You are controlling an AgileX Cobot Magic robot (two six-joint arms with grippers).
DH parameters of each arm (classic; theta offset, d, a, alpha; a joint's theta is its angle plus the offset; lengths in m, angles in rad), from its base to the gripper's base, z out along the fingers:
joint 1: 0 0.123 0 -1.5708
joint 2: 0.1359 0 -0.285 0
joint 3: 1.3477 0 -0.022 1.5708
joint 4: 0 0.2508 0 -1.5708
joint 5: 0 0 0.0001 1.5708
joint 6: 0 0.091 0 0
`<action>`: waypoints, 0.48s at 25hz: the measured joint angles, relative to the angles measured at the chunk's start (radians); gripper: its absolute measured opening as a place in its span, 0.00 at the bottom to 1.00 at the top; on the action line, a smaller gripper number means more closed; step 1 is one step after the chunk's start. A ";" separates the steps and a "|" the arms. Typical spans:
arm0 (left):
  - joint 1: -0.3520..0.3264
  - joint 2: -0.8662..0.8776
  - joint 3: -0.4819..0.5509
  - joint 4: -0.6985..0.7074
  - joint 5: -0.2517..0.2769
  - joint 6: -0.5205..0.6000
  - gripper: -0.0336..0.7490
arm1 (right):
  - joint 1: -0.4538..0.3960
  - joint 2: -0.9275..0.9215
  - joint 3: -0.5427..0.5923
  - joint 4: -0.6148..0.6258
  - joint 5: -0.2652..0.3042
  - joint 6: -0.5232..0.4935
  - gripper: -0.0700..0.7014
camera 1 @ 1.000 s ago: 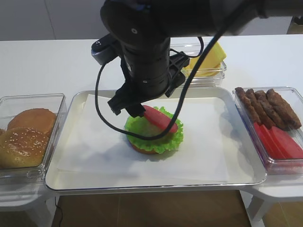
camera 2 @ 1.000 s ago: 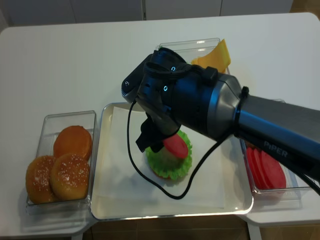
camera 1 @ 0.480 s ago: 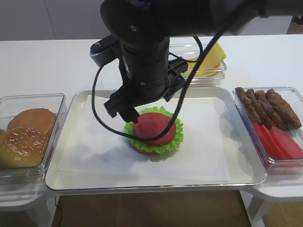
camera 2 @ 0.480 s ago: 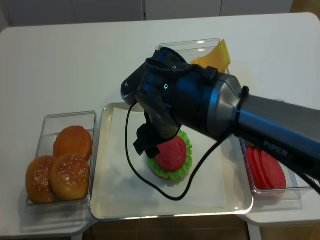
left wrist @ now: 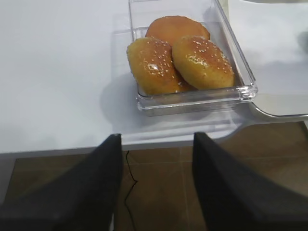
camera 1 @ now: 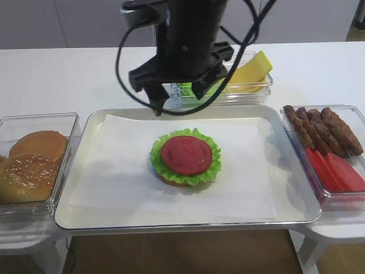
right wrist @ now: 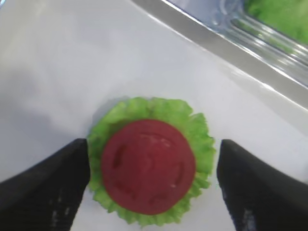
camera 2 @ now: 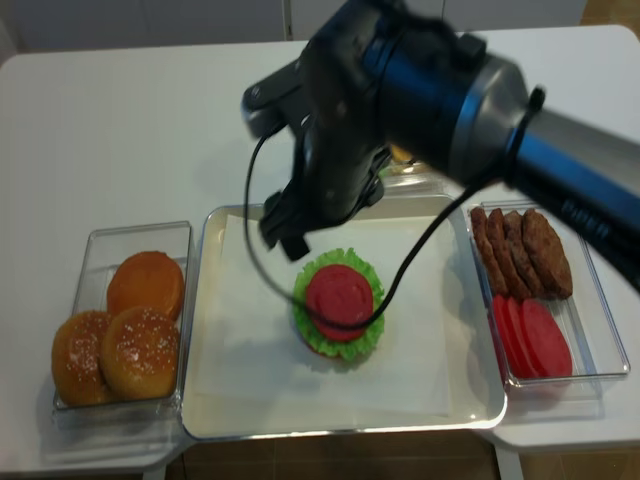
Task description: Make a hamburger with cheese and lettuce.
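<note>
The hamburger (camera 1: 185, 157) sits mid-tray on white paper: a brown bun half, the frilly green lettuce (camera 1: 212, 166) and a round red slice (right wrist: 147, 166) lying flat on top. My right gripper (camera 1: 178, 100) hangs open above and behind the stack, touching nothing. In the right wrist view its black fingers (right wrist: 53, 185) stand wide on either side of the stack. The cheese (camera 1: 251, 71), pale yellow slices, leans in a clear box at the back. My left gripper (left wrist: 156, 144) is open and empty over the floor, just off the table's front edge.
A clear box of sesame buns (camera 1: 31, 162) stands left of the metal tray (camera 1: 171, 225). At the right a clear box holds brown patties (camera 1: 325, 131) and red slices (camera 1: 336, 171). The cheese's box, with green leaves (right wrist: 279, 14) too, lies behind the tray.
The red slice left the right gripper and now lies flat on the lettuce. The right gripper has opened wide and risen up and back, away from the stack.
</note>
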 joint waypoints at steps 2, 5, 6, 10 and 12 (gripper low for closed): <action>0.000 0.000 0.000 0.000 0.000 0.000 0.50 | -0.059 -0.007 -0.002 0.032 0.014 -0.012 0.93; 0.000 0.000 0.000 0.000 0.000 0.000 0.50 | -0.158 -0.036 -0.002 0.079 0.038 -0.054 0.93; 0.000 0.000 0.000 0.000 0.000 0.000 0.50 | -0.194 -0.047 -0.002 0.096 0.045 -0.063 0.92; 0.000 0.000 0.000 0.000 0.000 0.000 0.50 | -0.334 -0.089 -0.002 0.151 0.061 -0.088 0.89; 0.000 0.000 0.000 0.000 0.000 0.000 0.50 | -0.395 -0.107 -0.002 0.162 0.074 -0.094 0.89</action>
